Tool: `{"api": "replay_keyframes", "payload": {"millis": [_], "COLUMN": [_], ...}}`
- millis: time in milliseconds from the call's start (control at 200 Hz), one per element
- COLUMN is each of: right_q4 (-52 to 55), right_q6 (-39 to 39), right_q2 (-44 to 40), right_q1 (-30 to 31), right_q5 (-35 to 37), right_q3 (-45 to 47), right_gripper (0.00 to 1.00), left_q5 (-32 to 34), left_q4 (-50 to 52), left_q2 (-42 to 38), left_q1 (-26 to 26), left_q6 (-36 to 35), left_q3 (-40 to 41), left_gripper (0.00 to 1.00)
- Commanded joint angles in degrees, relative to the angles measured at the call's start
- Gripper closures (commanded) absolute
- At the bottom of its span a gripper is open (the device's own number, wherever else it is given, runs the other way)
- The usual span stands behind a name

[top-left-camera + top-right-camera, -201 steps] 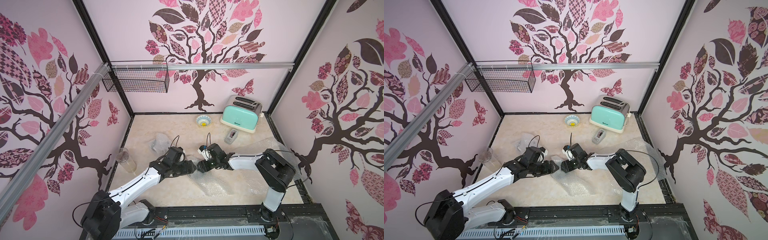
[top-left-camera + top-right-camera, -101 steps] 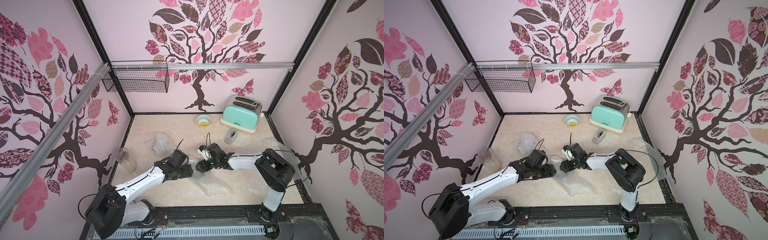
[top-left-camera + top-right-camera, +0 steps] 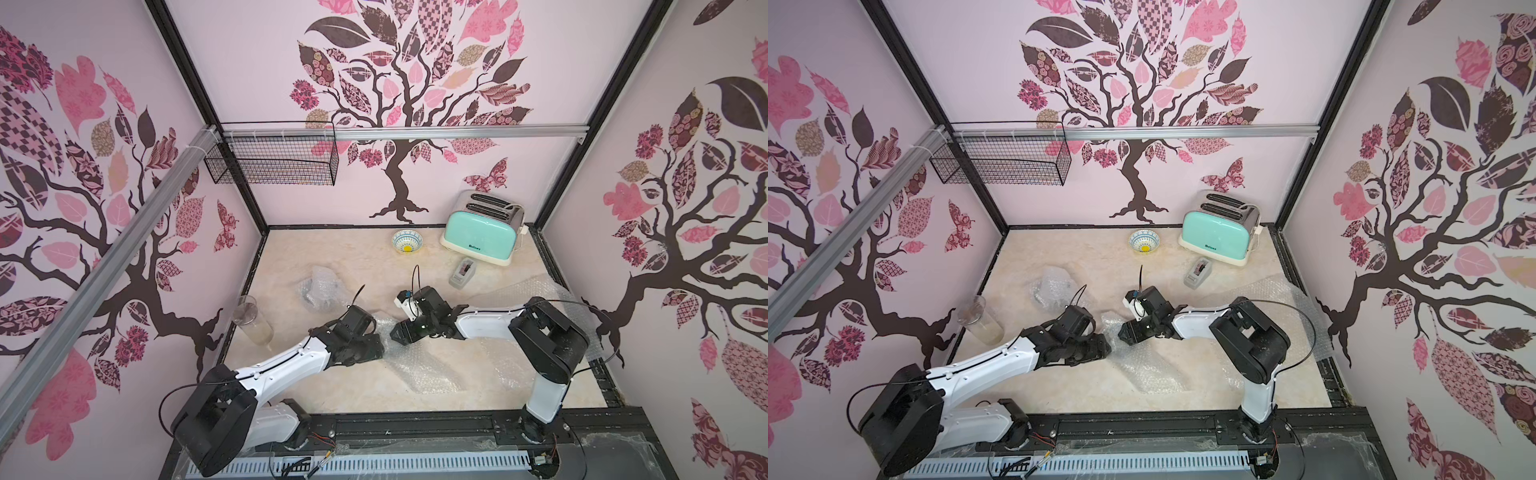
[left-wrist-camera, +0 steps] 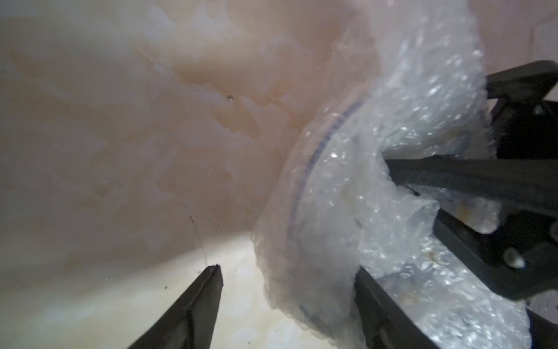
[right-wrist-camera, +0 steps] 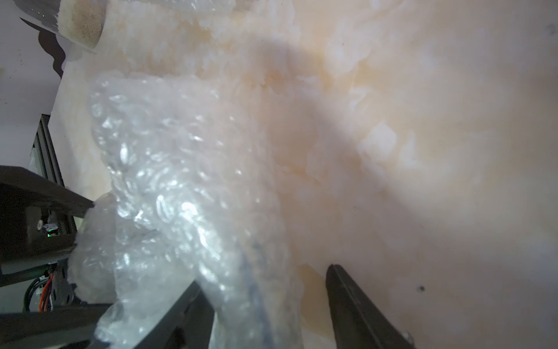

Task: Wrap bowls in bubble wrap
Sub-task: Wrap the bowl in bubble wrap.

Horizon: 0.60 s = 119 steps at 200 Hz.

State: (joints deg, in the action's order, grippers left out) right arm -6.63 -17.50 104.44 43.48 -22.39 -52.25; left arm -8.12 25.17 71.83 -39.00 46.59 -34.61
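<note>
A bowl (image 4: pixel 314 157) lies under a sheet of bubble wrap (image 3: pixel 419 365) in the middle of the table; only its blue rim line shows through. My left gripper (image 3: pixel 379 347) and right gripper (image 3: pixel 395 333) meet there from opposite sides. In the left wrist view the left gripper (image 4: pixel 287 281) is open, with the wrapped rim beside one finger and a gap to the other. The right gripper (image 5: pixel 271 290) is also open and straddles the wrapped rim (image 5: pixel 256 272). A bare bowl (image 3: pixel 407 241) with a yellow centre stands at the back. A crumpled bubble wrap bundle (image 3: pixel 322 286) lies at the back left.
A mint toaster (image 3: pixel 482 232) stands at the back right with a tape dispenser (image 3: pixel 462 272) in front of it. A clear glass (image 3: pixel 251 320) stands by the left wall. More bubble wrap (image 3: pixel 536 291) lies under the right arm. A wire basket (image 3: pixel 270 160) hangs high on the back wall.
My left gripper has shifted slightly toward the front edge at the wrapped bowl and its jaws have narrowed. The sheet has been tugged a little. The right gripper has stayed put.
</note>
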Motion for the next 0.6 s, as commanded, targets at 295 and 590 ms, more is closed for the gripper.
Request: {"api": "replay_keyframes", "payload": {"millis": [295, 590], "right_q4": [5.8, 8.2], "right_q6": [-0.7, -0.8], "right_q2": [-2.7, -15.1], "right_q1": [0.7, 0.6], "right_q5": [-0.1, 5.1], "right_q3": [2.2, 4.4], "right_gripper": [0.37, 0.33], "left_q5": [-2.2, -2.8], "left_q4": [-7.6, -6.4], "left_q2": [2.6, 2.4], "left_q1": [3.8, 4.1], "left_q6": [-1.1, -4.5], "left_q3": [3.8, 2.1], "left_gripper": [0.7, 0.91]}}
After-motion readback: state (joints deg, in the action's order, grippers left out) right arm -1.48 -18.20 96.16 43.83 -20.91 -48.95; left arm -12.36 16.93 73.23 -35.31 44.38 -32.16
